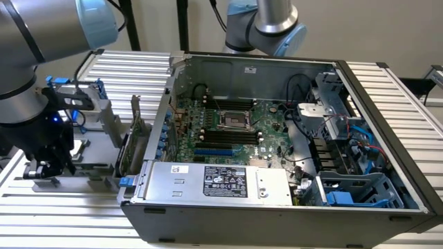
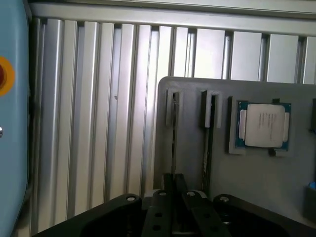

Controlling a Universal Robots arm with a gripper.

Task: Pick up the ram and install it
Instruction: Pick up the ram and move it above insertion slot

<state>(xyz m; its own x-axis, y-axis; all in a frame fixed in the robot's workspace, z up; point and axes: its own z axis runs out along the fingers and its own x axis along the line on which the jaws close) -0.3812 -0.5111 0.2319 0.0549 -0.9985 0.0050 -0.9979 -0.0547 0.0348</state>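
Exterior view, arm: We see the arm [image 1: 28,78] at the exterior view's left, bent downward over a grey holder [image 1: 104,129] on the ribbed table [image 1: 69,207], beside the open computer case [image 1: 277,220].
Exterior view, writing: The power supply label [image 1: 225,181] is too small to read.
Wrist view, fingers: The fingers [image 2: 168,190] are closed on the ram [image 2: 174,133], which stands edge-on in a holder slot.
Wrist view, writing: The print on the processor [image 2: 261,126] is unreadable.
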